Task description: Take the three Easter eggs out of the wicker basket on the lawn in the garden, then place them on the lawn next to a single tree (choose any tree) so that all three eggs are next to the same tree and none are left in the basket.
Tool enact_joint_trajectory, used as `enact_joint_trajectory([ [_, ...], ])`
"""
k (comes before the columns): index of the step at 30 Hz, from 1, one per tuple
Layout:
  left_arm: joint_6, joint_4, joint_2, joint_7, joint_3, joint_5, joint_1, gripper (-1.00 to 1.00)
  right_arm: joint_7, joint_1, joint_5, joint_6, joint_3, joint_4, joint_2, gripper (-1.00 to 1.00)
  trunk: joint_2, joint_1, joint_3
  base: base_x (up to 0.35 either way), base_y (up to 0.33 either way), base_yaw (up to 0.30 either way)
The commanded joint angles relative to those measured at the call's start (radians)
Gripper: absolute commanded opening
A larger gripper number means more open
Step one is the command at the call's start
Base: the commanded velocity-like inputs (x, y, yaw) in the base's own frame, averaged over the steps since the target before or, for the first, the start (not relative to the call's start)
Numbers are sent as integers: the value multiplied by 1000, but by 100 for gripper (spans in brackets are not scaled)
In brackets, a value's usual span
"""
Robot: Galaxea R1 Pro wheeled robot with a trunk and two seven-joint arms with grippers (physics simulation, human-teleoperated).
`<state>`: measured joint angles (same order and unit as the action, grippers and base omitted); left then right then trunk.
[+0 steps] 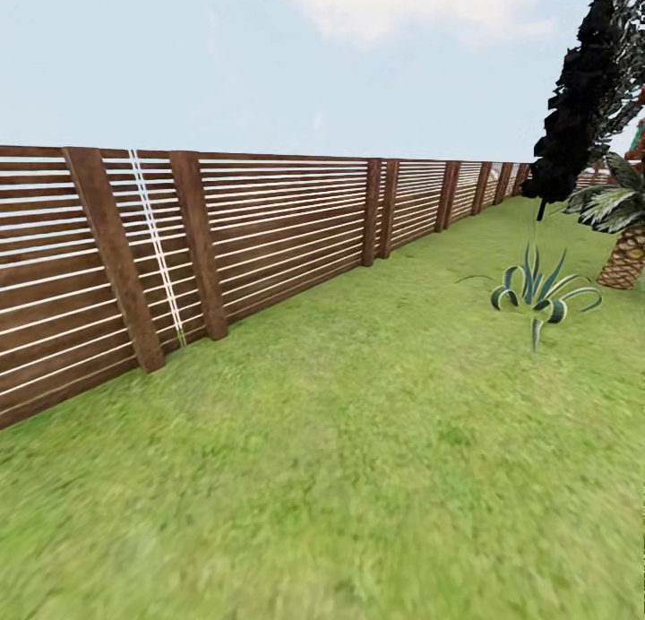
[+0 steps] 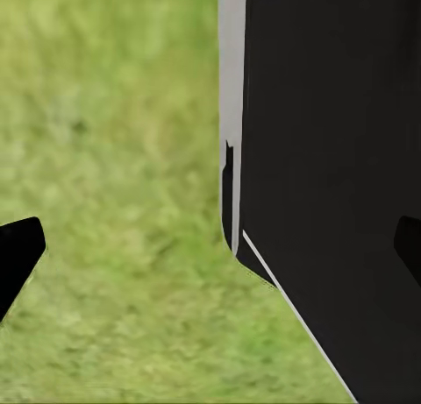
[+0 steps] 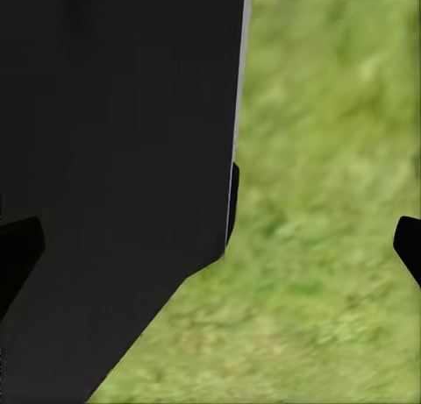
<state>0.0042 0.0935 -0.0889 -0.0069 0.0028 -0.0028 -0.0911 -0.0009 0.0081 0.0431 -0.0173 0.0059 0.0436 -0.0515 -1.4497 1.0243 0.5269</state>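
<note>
Jaws on both arms spread apart, empty, above lawn (image 1: 376, 441); fence (image 1: 224, 244) at left.

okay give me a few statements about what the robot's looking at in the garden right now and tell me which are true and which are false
1. A slatted wooden fence runs along the left of the lawn in the head view. True.
2. A spiky blue-green plant grows on the grass. True.
3. A wicker basket stands in the middle of the grass. False: bare grass lies there.
4. The narrow near-black cypress stands at the left, against the fence. False: it stands at the right, near a palm.
5. The left gripper holds an egg. False: its jaws stand apart with nothing between them, over grass.
</note>
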Motion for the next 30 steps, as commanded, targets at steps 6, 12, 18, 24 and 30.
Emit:
enact_joint_trajectory([
  [6,0,2,0,-1,0,0,-1,100,4,0,4,-2,0,1,0,100,0,1,0,335,0,-246],
  [12,0,3,0,-1,0,0,-1,100,4,0,4,-2,0,1,-1,100,0,1,0,335,0,-255],
  [18,0,3,0,-1,0,0,-1,100,-3,0,3,-1,-1,1,-1,100,0,1,0,335,0,-45],
  [24,0,3,0,-1,0,0,-1,100,-4,0,3,-1,0,1,-1,100,0,1,0,335,0,-1],
  [30,0,2,0,-1,0,0,-1,100,-4,0,3,-1,0,1,-1,100,0,1,0,335,0,0],
])
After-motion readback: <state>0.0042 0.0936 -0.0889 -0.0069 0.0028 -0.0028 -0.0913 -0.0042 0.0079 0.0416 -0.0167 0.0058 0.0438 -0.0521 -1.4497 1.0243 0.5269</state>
